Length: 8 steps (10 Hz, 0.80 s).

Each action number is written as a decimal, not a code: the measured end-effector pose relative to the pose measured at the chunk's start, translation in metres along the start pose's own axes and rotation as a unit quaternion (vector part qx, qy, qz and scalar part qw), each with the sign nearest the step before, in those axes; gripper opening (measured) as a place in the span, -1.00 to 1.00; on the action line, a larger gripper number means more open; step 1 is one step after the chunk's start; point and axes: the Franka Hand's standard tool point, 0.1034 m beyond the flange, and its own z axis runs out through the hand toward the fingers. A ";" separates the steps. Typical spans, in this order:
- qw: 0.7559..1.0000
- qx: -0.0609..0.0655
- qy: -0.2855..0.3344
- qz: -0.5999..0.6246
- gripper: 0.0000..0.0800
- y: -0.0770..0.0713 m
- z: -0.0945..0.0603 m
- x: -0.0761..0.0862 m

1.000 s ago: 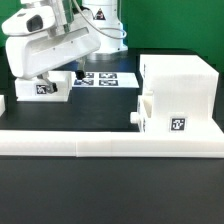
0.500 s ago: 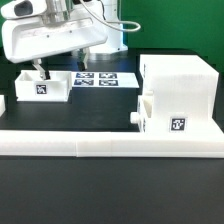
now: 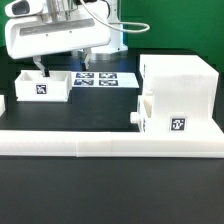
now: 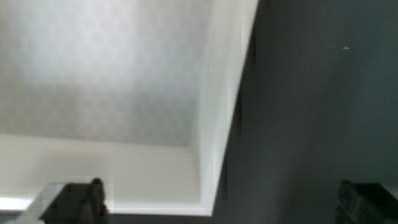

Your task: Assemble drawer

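A small open-topped white drawer box (image 3: 42, 88) with a marker tag on its front stands at the exterior view's left. My gripper (image 3: 61, 66) hangs just above its far rim, open and empty. One finger is over the box and the other over the black table beside it. In the wrist view the gripper (image 4: 226, 203) shows two dark fingertips (image 4: 79, 200) wide apart, with the box's white floor and side wall (image 4: 222, 120) below. The large white drawer case (image 3: 185, 85) stands at the exterior view's right, with a knob (image 3: 135, 117) on its side.
The marker board (image 3: 105, 78) lies at the back between the box and the case. A long white rail (image 3: 100, 143) runs across the front. A small white part (image 3: 2, 104) sits at the exterior view's left edge.
The arm has risen and drawn back from the small box. It covered the box before; now the whole box shows, left standing on the table.
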 end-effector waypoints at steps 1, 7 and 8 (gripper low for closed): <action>1.000 -0.010 0.007 0.023 0.62 -0.009 0.003 -0.007; 0.998 -0.044 0.029 0.014 0.62 -0.007 0.039 -0.050; 0.999 -0.043 0.028 0.015 0.62 -0.007 0.041 -0.051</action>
